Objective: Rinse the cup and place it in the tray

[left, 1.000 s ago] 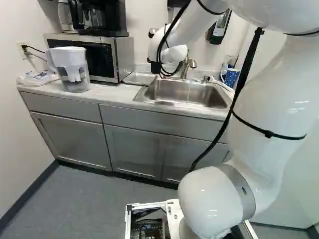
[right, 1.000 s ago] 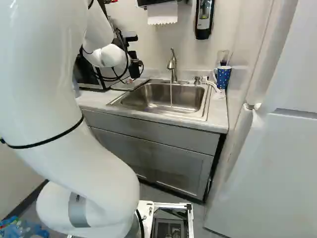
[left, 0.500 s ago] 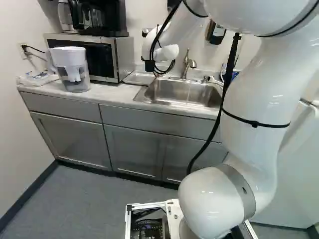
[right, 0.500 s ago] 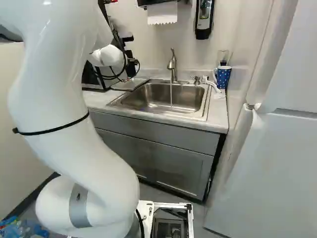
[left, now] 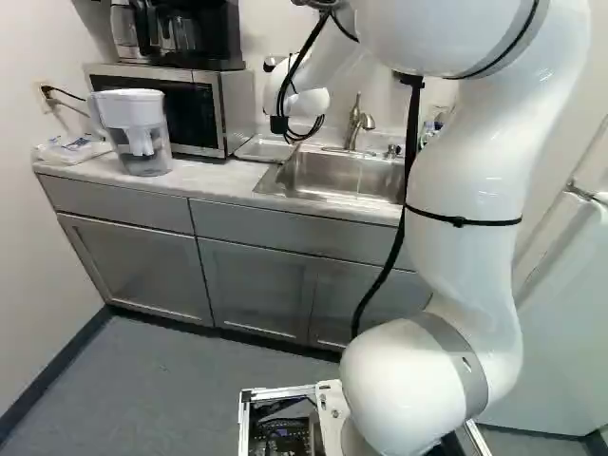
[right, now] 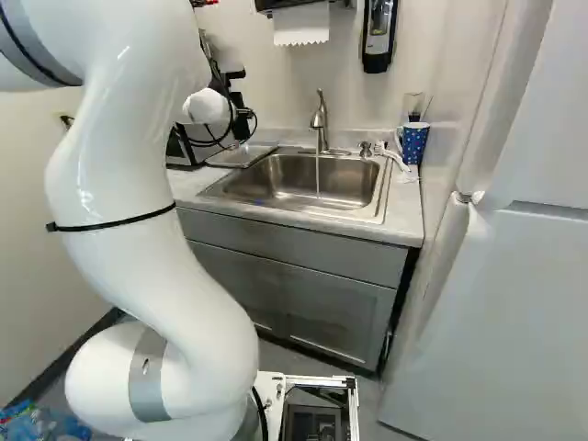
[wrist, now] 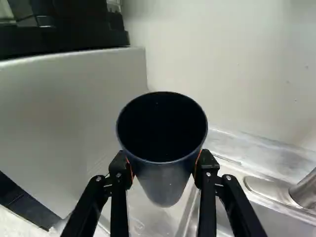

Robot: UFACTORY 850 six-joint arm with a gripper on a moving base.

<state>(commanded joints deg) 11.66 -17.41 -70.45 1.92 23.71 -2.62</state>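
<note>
Only the wrist view shows the dark cup (wrist: 165,190); in both base views the cup cannot be made out, and the gripper (right: 246,125) is just a black shape beside the arm's white wrist. The left base view has the water pitcher (left: 141,133) on the counter, which the arm covers in the right base view. The right base view, in turn, gives a full look at the blue spotted mug (right: 414,142) beyond the sink (right: 299,184) and a thin stream falling from the faucet (right: 320,124). In the wrist view, the gripper (wrist: 162,170) holds the cup between its two orange pads (wrist: 129,168), mouth toward the camera. The metal tray (left: 263,149) shows past and below the cup; how high the cup is above it, I cannot tell.
</note>
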